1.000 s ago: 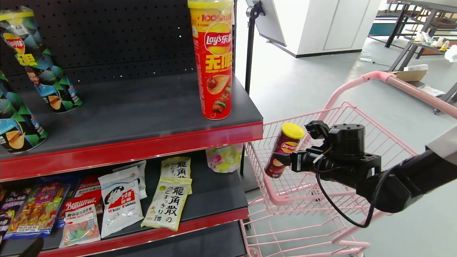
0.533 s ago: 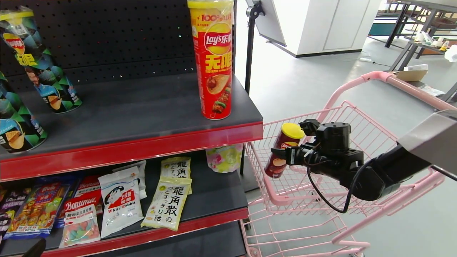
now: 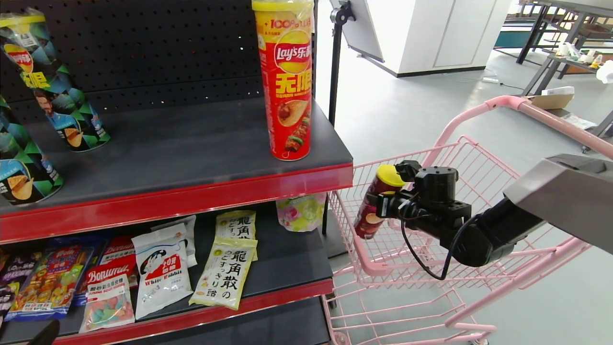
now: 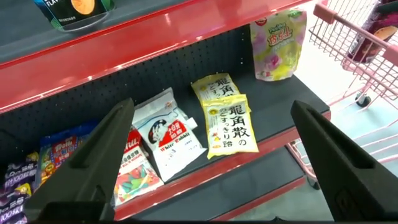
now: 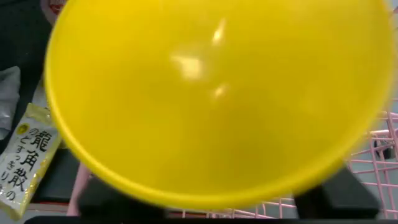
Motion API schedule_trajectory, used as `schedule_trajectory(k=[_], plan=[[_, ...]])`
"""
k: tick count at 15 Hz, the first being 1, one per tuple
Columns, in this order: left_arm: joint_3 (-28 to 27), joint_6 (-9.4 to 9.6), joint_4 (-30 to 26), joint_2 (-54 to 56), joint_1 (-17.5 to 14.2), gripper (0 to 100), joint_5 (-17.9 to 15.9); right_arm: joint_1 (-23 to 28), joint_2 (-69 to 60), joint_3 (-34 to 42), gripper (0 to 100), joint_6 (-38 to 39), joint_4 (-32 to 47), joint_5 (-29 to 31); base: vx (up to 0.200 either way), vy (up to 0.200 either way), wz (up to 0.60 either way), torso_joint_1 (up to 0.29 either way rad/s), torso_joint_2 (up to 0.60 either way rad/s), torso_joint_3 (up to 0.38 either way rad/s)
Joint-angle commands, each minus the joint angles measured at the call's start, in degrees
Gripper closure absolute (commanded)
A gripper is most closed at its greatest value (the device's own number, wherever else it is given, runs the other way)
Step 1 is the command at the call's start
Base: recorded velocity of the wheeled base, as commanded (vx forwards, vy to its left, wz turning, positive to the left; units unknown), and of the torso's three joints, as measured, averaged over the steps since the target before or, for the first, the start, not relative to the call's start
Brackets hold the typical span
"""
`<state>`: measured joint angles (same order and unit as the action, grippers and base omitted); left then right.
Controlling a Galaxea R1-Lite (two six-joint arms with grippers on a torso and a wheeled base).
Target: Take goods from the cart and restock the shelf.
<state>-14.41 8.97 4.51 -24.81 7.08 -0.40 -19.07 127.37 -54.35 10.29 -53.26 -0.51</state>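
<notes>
A short dark-red chip can (image 3: 369,216) with a yellow lid (image 3: 389,174) is gripped by the right end effector (image 3: 386,200), whose fingers are closed on the can's upper body just below the lid. The can is held tilted, lid uppermost, inside the basket of the pink cart (image 3: 459,143), just beside the end of the shelf (image 3: 182,143) and below its red front edge. In the right wrist view the lid (image 5: 217,93) is seen face-on, right up against the camera.

The left end effector (image 4: 211,106) is seen with its two dark fingers (image 4: 93,162) spread wide and nothing held between them; it is pointed at the lower shelf board.

On the upper board a tall red chip can (image 3: 286,81) is stood upright near the right front corner, and two blue-green chip cans (image 3: 57,81) are stood at the far left. On the lower board a white candy bag (image 3: 160,268) and a yellow-and-white packet (image 3: 227,273) are laid flat side by side, with a second such packet behind, and a green-and-pink pouch (image 3: 300,211) is propped at the right end, near the cart.
</notes>
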Motion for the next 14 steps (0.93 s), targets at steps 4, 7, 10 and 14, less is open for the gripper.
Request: schedule_trajectory(k=[4, 7, 10, 14], plan=[[-0.4, 0.26, 0.1, 0.1, -0.1, 0, 0.1, -0.5, -2.5, 1.3, 100, 0.4, 0.0, 0.3, 0.000, 0.000, 0.00, 0.000, 0.00, 0.000], [-2.3, 0.34, 0.1, -0.2, -0.1, 0, 0.4, -0.1, -11.9, 3.4, 100, -2.1, 1.2, 0.2, 0.000, 0.000, 0.00, 0.000, 0.00, 0.000], [-4.0, 1.40, 0.1, -0.2, 0.0, 0, 0.3, 3.2, -30.8, 2.6, 100, -6.2, 15.0, -0.2, 0.000, 0.000, 0.00, 0.000, 0.00, 0.000], [-4.5, 2.63, -0.5, -0.7, 0.0, 0, 0.2, 4.4, -50.6, 1.0, 100, -9.6, 43.3, -0.2, 0.000, 0.000, 0.00, 0.000, 0.00, 0.000]])
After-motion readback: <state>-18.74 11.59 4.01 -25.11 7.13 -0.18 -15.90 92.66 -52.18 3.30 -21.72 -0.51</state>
